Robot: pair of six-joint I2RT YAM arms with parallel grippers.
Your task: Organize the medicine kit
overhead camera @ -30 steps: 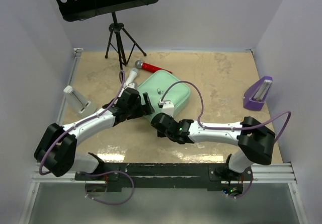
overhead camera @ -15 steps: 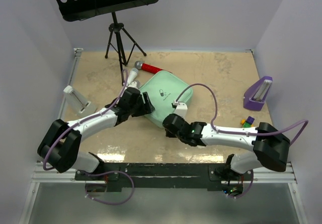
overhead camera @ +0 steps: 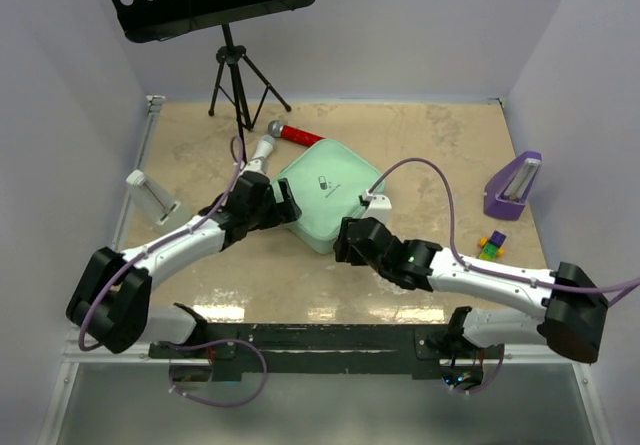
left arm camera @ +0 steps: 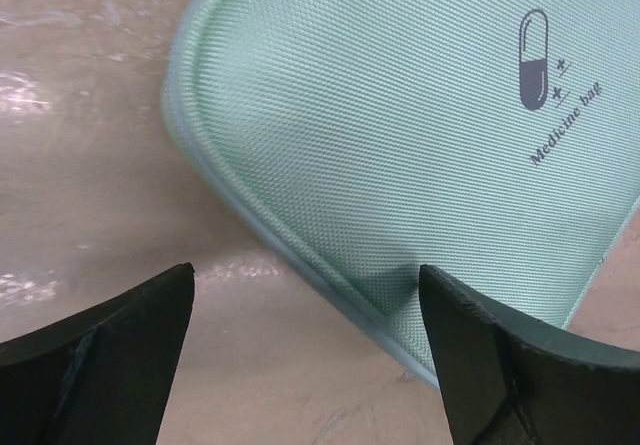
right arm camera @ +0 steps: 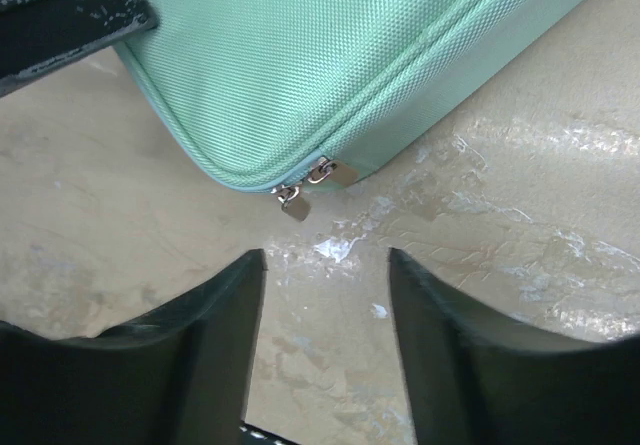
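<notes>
The medicine kit (overhead camera: pixel 330 193) is a mint-green fabric case lying flat and shut on the table, its dark pill mark facing up. My left gripper (overhead camera: pixel 285 205) stands open at the kit's left corner. In the left wrist view the kit (left arm camera: pixel 400 125) has its edge running between the fingers of that gripper (left arm camera: pixel 305 280), and nothing is gripped. My right gripper (overhead camera: pixel 345 237) is open just off the kit's near corner. In the right wrist view the two zipper pulls (right arm camera: pixel 310 187) hang from the kit (right arm camera: pixel 330 55), a little ahead of the empty gripper (right arm camera: pixel 327 265).
A black music stand (overhead camera: pixel 232 65) rises at the back. A red-handled microphone (overhead camera: pixel 290 132) and a silver one (overhead camera: pixel 262 151) lie behind the kit. A white holder (overhead camera: pixel 152 195) sits at the left edge. At the right are a purple stand (overhead camera: pixel 513 187) and small coloured blocks (overhead camera: pixel 490 243).
My right gripper has opened and drawn up and to the right, off the kit. The left gripper narrowed briefly and spread again. The kit's pill mark and the coloured blocks now show.
</notes>
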